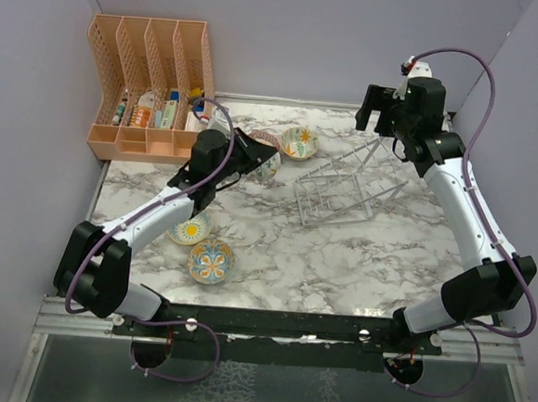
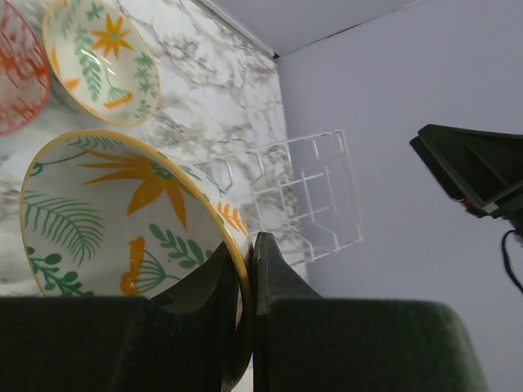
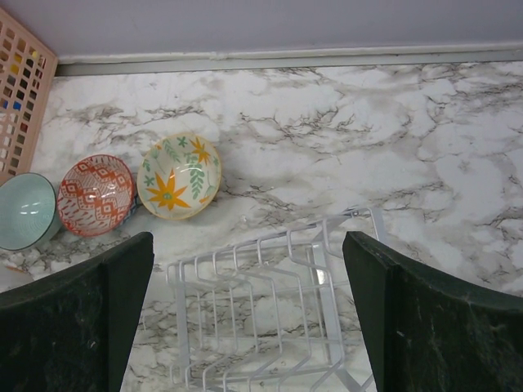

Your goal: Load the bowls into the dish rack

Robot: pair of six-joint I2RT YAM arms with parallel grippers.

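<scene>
Left gripper (image 2: 243, 255) clamps the rim of a tilted floral bowl (image 2: 122, 212) near far edge. Right gripper (image 3: 245, 245) spread wide above dish rack (image 3: 270, 314).

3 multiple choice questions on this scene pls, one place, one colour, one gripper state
1. Where does the orange organizer stand?
A) far left corner
B) far right corner
C) between the arm bases

2. What colour is the plain bowl beside the red-patterned bowl?
A) black
B) purple
C) pale teal

3. What is the left gripper doing?
A) hanging open, empty
B) shut on the rim of a floral bowl
C) lying flat on the marble

1 A: the top view shows it far left.
2 C: the right wrist view shows it teal.
3 B: its fingers pinch the yellow rim.
</scene>
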